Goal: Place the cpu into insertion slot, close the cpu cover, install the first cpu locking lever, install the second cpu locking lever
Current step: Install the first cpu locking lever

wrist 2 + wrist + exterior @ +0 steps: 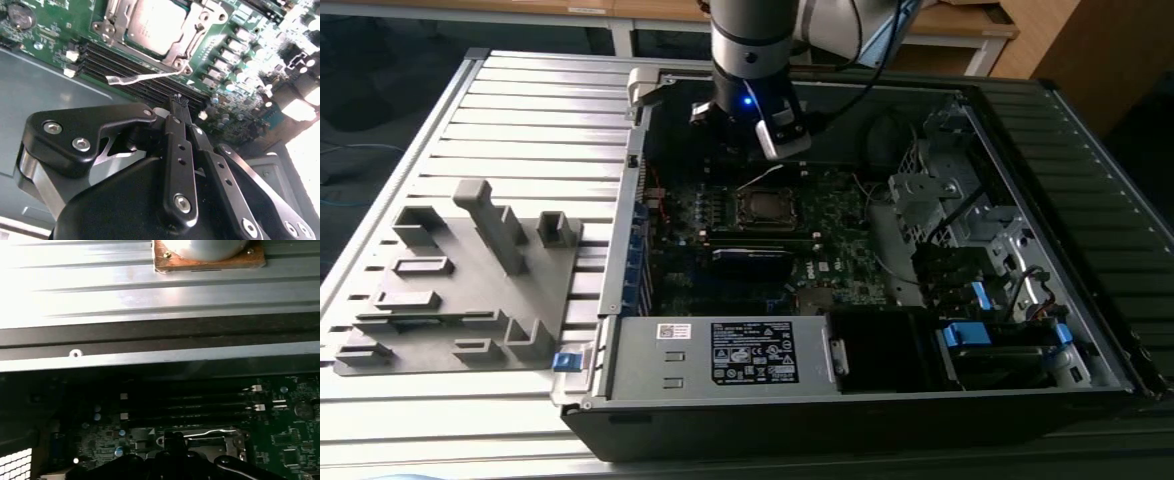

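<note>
The cpu (pixel 155 22), a square chip with a silvery top, lies in the insertion slot (pixel 766 206) on the green board. The cpu cover (pixel 192 35), a silver frame, lies flat over its edges. One thin silver locking lever (pixel 145 77) sticks out from the socket's corner across the black memory slots (pixel 125 62). My gripper (pixel 177 100) hangs a little above this lever, its two black fingers pressed together and holding nothing. In the exterior view the gripper (pixel 781 142) hovers just behind the socket. The first wrist view shows the fingertips (pixel 172 437) beside the socket frame (pixel 212 436).
The open computer case (pixel 1067 150) lies on a ribbed metal table. A grey holder fixture (pixel 454 280) sits at the exterior view's left. A power supply box (pixel 720 352) fills the front, drive cages (pixel 947 215) the right. A black card (pixel 754 258) stands before the socket.
</note>
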Robot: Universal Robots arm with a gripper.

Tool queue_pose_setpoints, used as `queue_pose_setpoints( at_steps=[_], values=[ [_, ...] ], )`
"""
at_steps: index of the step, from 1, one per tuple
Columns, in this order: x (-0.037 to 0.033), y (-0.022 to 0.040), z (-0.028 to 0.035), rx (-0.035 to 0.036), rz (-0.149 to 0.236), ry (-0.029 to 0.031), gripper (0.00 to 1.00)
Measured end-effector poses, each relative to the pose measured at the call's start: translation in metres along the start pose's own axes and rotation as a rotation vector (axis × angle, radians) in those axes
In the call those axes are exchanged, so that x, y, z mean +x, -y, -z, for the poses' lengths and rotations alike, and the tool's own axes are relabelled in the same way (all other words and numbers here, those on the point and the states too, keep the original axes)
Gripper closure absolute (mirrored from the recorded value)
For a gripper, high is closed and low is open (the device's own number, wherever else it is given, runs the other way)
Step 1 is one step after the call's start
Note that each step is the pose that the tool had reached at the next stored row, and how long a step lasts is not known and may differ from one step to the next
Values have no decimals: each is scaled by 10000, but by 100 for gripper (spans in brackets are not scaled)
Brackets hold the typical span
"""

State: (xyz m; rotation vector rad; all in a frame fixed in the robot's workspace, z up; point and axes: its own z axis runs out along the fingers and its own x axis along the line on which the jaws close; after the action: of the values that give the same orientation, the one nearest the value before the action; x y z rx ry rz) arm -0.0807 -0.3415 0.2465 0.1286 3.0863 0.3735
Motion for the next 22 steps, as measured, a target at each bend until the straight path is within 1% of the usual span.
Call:
queue_pose_setpoints(
  at_steps=[1,2,3,4,5,6,9,15,22],
  values=[
    [0,0,0,26,0,3,89],
    [0,-1,0,131,4,11,89],
    [0,-3,0,274,11,21,89],
    [0,-6,-2,396,15,31,89],
    [0,-9,-3,478,19,38,89],
    [0,-12,-4,514,20,41,89],
    [-6,-23,-19,541,23,42,89],
    [-62,-58,-47,542,20,43,89],
    [-149,-108,-83,542,21,43,89]
  ],
)
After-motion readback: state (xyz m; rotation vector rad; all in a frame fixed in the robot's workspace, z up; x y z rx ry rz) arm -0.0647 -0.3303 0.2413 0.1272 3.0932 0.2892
